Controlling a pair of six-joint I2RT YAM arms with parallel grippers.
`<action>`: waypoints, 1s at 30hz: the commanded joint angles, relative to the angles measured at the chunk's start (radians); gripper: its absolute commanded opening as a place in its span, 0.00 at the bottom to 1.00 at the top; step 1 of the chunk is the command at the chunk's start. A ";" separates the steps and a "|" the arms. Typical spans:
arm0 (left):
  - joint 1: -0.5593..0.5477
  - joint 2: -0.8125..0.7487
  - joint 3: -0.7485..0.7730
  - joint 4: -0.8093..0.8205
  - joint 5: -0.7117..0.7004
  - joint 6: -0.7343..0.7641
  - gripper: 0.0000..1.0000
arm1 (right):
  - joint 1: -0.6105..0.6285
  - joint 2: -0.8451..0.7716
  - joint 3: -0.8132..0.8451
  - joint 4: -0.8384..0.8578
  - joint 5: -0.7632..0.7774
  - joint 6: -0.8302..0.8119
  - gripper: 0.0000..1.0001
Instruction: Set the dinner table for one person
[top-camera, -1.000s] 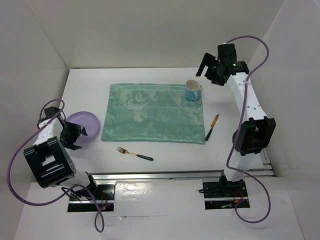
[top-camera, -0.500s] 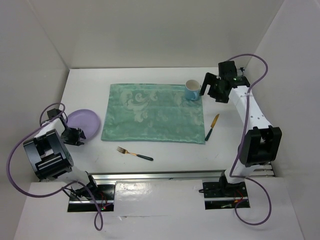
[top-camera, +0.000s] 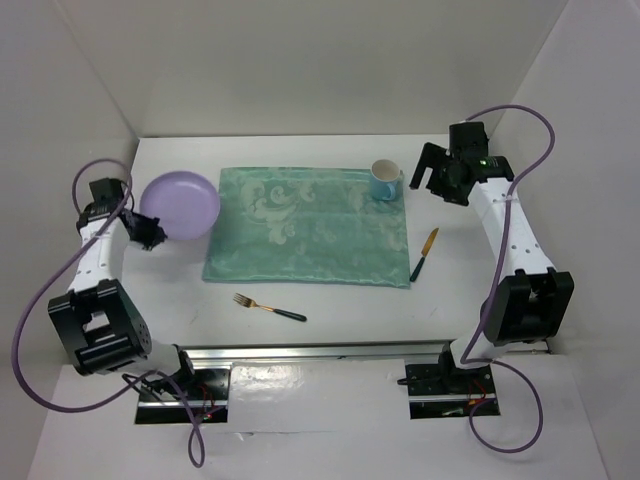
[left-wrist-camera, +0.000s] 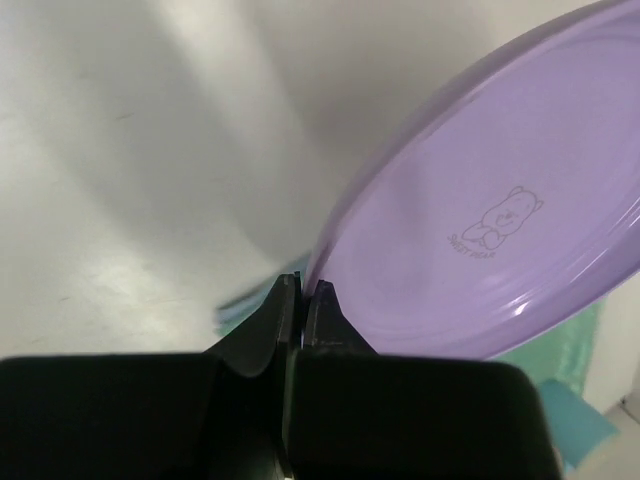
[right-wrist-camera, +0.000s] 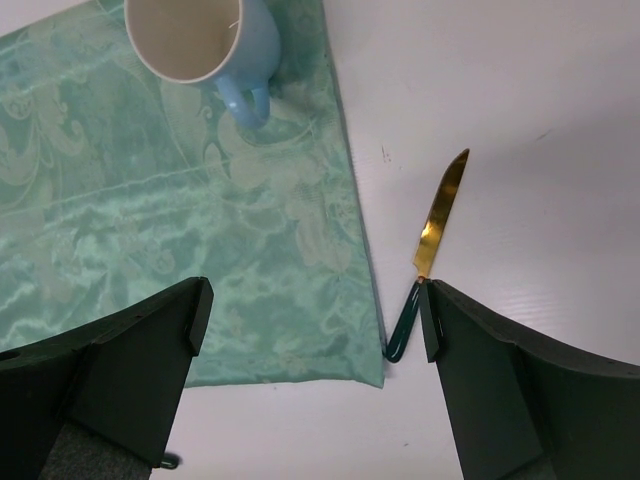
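Grips the purple plate by its rim, left gripper clamped on it, fingers pressed together with only the thin edge between them. Holds it tilted, left of the teal cloth, with its right edge reaching the cloth's far left corner in the view from above. Shows a small bear outline printed on the face turned to the left wrist camera, with lettering under it too small to read.

On the far right corner of the cloth: blue mug, upright, plain cream-white inside, handle turned toward the right gripper. Hangs that gripper just right of the mug and apart from it, jaws spread wide, clasping nothing; frames the cloth's right edge and the knife between them.

Beside the cloth's right edge, on bare white surface: the knife, gold blade pointing away, dark green handle end almost at the cloth's near right corner. Near the cloth's front edge, left of centre and apart from it: fork, gold tines, dark handle, lying aslant.

Under all of it: the dinner table, white and flat, metal rail along its near edge by the arm bases, white walls on three sides. Purple cables looping off both arms.
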 joint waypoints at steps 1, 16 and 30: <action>-0.075 -0.061 0.131 -0.005 -0.005 0.053 0.00 | -0.007 -0.029 0.037 -0.028 0.018 -0.005 0.98; -0.627 0.405 0.529 -0.031 0.098 0.171 0.00 | -0.058 -0.100 -0.132 -0.025 0.038 0.044 0.98; -0.747 0.688 0.652 -0.118 0.068 0.209 0.13 | -0.093 -0.131 -0.380 -0.042 -0.005 0.128 0.94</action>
